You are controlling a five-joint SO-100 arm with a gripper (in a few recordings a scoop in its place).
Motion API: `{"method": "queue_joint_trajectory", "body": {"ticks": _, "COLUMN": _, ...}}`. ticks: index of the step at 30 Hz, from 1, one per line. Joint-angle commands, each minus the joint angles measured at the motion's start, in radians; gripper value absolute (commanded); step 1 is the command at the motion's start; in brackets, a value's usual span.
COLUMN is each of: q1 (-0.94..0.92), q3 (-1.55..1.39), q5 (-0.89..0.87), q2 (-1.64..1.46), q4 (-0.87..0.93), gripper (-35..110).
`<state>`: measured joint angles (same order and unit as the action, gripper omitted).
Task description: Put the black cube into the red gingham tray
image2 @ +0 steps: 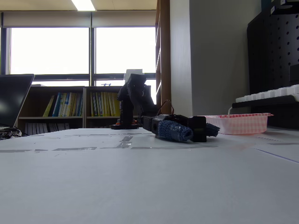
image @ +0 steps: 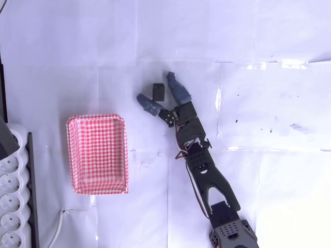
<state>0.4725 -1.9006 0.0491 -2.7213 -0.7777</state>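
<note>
In the overhead view the black two-finger gripper (image: pixel 156 94) with blue-grey padded fingers is lying low over the white paper-covered table (image: pixel 258 46), its jaws spread and gripping nothing, with the small matte black cube (image: pixel 159 91) sitting on the table between the two pads. The shallow red-and-white gingham tray (image: pixel 97 154) with its raised rim is waiting well apart at about eight o'clock from the cube, holding nothing. I judge the task is barely beginning: closing on the cube, lifting it, carrying it across and releasing it in the tray are all remaining.

White papered surface (image2: pixel 140 186), tape seams. Far behind the gripper: bright windows (image2: pixel 49 49), ceiling strip light (image2: pixel 84 4), low bookshelves (image2: pixel 65 107). Black pegboard (image2: pixel 273 56) off to its right, laptop (image2: pixel 14 100) to its left.
</note>
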Motion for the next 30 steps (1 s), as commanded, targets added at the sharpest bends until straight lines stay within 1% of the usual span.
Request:
{"method": "queue_joint_trajectory", "body": {"ticks": 1, "q1": 0.035, "q3": -0.048, "q5": 0.017, "q2": -0.003, "q4": -0.015, "gripper": 39}}
{"method": "queue_joint_trajectory", "body": {"ticks": 6, "q1": 0.037, "q3": -0.048, "q5": 0.015, "q2": -0.003, "q4": -0.017, "gripper": 33}}
{"method": "queue_joint_trajectory", "body": {"ticks": 10, "q1": 0.035, "q3": -0.048, "q5": 0.012, "q2": -0.006, "q4": -0.02, "gripper": 21}}
{"method": "queue_joint_trajectory", "body": {"ticks": 19, "q1": 0.034, "q3": -0.054, "q5": 0.0, "q2": -0.008, "q4": -0.02, "gripper": 1}}
{"method": "queue_joint_trajectory", "body": {"ticks": 24, "q1": 0.031, "q3": -0.044, "q5": -0.014, "q2": 0.005, "q4": 0.031, "gripper": 0}}
{"method": "queue_joint_trajectory", "body": {"ticks": 26, "q1": 0.025, "q3": -0.014, "q5": -0.014, "q2": 0.061, "q4": 0.121, "gripper": 0}}
{"method": "queue_joint_trajectory", "body": {"ticks": 27, "q1": 0.02, "q3": 0.012, "q5": -0.006, "q2": 0.114, "q4": 0.195, "gripper": 0}}
{"method": "queue_joint_trajectory", "body": {"ticks": 29, "q1": 0.011, "q3": 0.048, "q5": 0.04, "q2": 0.25, "q4": 0.417, "gripper": 0}}
{"method": "queue_joint_trajectory", "body": {"ticks": 30, "q1": 0.006, "q3": 0.037, "q5": 0.064, "q2": 0.322, "q4": 0.588, "gripper": 0}}
